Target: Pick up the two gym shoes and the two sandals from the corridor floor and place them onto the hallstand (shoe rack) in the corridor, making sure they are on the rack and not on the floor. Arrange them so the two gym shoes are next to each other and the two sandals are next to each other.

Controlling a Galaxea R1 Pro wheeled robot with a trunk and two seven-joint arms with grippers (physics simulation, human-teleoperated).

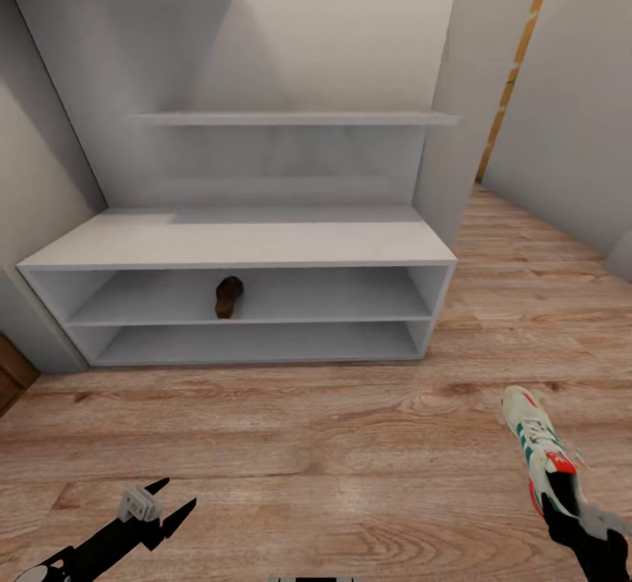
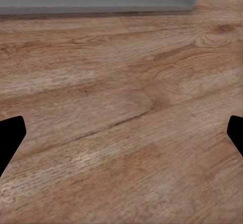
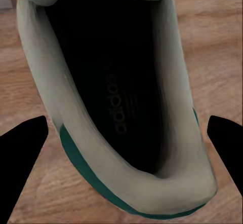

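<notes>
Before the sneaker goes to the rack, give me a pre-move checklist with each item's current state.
1. Right gripper around gym shoe heel: cannot tell if clamped.
2. Shoe lifted off corridor floor: cannot tell.
3. Left gripper open and empty: ok.
4. Upper slot of hallstand has room beside the sandal: ok.
5. Lower slot free: ok.
6. Second gym shoe located: not ok.

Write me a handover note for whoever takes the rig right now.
Left gripper: open, empty, over the corridor floor.
Right gripper: at the heel of a gym shoe; in the right wrist view its fingers flank the heel, contact unclear.
Done: one sandal lies on the upper shelf slot of the hallstand.
Left: rack this gym shoe, then the other gym shoe and sandal, pairs side by side.
</notes>
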